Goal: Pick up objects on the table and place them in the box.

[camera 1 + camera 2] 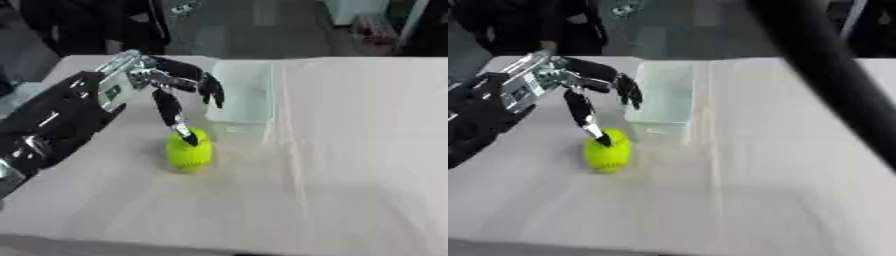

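A yellow-green ball (189, 152) lies on the white tablecloth, just in front of the near left corner of a clear plastic box (242, 91). My left hand (154, 80) hovers above the ball, coming in from the left. Its fingers are spread: the thumb (177, 122) points down and its tip is still a little above the ball, while the other fingers (211, 88) curve toward the box wall. Nothing is held. The box looks empty. My right hand does not show; a dark blurred bar (833, 75) close to the lens crosses the right eye view.
The table (350, 165) is covered by a white cloth with creases, spreading wide to the right and front. Dark chairs and a person's legs stand beyond the far edge.
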Robot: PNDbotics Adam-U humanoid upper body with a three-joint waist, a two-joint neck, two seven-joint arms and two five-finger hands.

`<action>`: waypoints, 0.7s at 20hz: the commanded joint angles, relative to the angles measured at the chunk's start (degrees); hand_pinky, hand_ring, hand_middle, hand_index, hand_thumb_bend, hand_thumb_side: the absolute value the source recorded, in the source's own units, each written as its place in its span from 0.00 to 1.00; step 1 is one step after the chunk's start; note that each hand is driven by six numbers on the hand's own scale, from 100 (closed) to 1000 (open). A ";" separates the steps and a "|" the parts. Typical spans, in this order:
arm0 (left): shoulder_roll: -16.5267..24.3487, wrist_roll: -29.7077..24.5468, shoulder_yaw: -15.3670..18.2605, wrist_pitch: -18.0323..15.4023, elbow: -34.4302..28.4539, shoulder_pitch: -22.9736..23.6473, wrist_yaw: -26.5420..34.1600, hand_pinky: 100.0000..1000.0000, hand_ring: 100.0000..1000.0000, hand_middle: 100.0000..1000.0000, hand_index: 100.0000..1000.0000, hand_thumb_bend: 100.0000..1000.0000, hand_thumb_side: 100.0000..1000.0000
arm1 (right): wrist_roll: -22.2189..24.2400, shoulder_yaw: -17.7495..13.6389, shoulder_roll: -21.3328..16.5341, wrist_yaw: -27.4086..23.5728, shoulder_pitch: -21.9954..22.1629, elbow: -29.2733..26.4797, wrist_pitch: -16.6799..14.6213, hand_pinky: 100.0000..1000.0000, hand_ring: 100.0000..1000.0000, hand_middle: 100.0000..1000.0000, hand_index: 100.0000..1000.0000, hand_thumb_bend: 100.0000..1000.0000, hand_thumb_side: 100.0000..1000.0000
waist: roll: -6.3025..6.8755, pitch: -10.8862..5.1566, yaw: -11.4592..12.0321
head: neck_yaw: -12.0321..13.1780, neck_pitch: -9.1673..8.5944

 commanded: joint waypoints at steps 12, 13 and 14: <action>5.50 -18.35 -3.86 -14.82 -7.40 1.88 0.53 0.58 0.38 0.51 0.66 0.45 0.50 | 0.12 -0.40 -2.13 0.32 -0.15 -0.77 -0.35 0.09 0.42 0.50 0.78 0.00 1.00 | -0.06 -0.67 0.26 | 0.33 -0.61; 5.73 -18.35 -4.02 -14.67 -7.86 2.12 0.45 0.58 0.39 0.51 0.67 0.45 0.50 | 0.12 -0.40 -2.14 0.32 -0.14 -0.77 -0.36 0.09 0.42 0.50 0.78 0.00 1.00 | -0.06 -0.68 0.28 | 0.36 -0.61; 6.06 -18.35 -4.19 -14.49 -8.30 2.43 0.14 0.58 0.40 0.52 0.67 0.45 0.52 | 0.12 -0.41 -2.15 0.32 -0.12 -0.77 -0.38 0.09 0.42 0.50 0.78 0.00 1.00 | -0.05 -0.69 0.30 | 0.39 -0.61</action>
